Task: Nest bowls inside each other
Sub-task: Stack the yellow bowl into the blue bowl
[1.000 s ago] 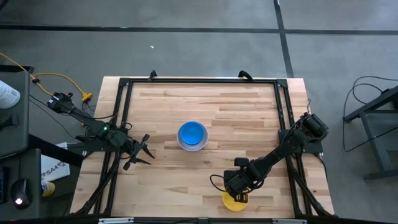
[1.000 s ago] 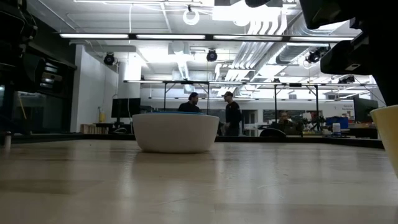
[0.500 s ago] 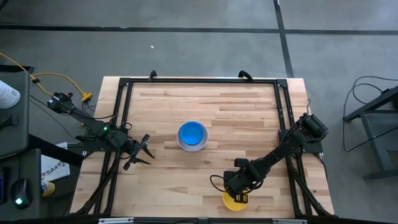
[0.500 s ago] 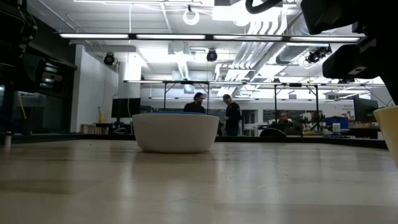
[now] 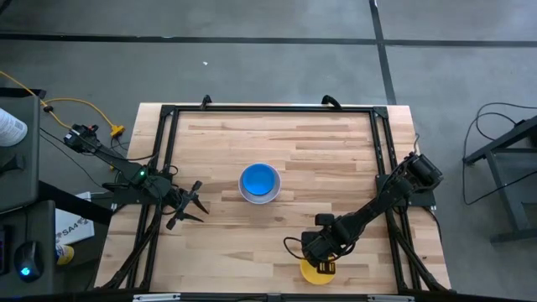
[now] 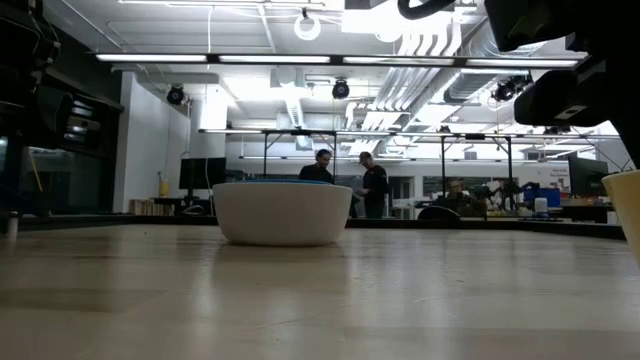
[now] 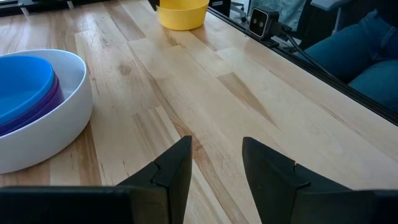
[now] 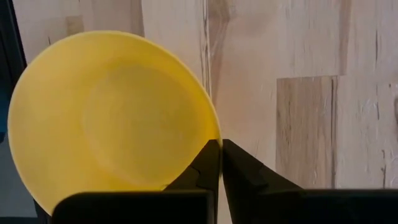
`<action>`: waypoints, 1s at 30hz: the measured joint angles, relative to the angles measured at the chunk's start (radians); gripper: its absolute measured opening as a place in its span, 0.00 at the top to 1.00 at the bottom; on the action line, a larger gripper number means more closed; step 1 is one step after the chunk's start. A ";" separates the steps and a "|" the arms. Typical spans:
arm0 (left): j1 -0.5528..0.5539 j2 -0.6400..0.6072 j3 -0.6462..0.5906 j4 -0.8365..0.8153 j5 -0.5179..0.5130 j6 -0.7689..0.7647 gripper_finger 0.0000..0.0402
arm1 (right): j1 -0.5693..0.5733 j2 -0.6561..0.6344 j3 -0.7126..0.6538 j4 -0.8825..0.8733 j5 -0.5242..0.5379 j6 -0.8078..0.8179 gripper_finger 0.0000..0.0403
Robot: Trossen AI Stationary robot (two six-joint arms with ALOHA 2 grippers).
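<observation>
The right gripper (image 8: 219, 163) is closed tight on the rim of the yellow bowl (image 8: 112, 118), its two fingers pinched together over the bowl's edge at the table's (image 5: 336, 159) near side. The bowl sits just under and beside it. Farther in, near the middle of the table, the white bowl (image 5: 259, 195) holds the blue bowl (image 5: 258, 179), with a purple bowl (image 7: 43, 107) showing beneath the blue. The left gripper (image 5: 195, 204) waits at the left edge, fingers spread, holding nothing.
</observation>
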 joint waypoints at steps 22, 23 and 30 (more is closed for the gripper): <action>0.000 0.000 0.000 0.000 0.000 0.000 0.65 | -0.195 -0.028 0.200 -0.195 0.092 -0.301 0.99; 0.000 0.000 0.000 0.000 0.000 0.000 0.65 | -0.208 -0.028 0.204 -0.195 0.092 -0.316 0.99; 0.000 0.000 0.000 0.000 0.000 0.000 0.65 | -0.306 -0.026 0.241 -0.194 0.146 -0.421 0.99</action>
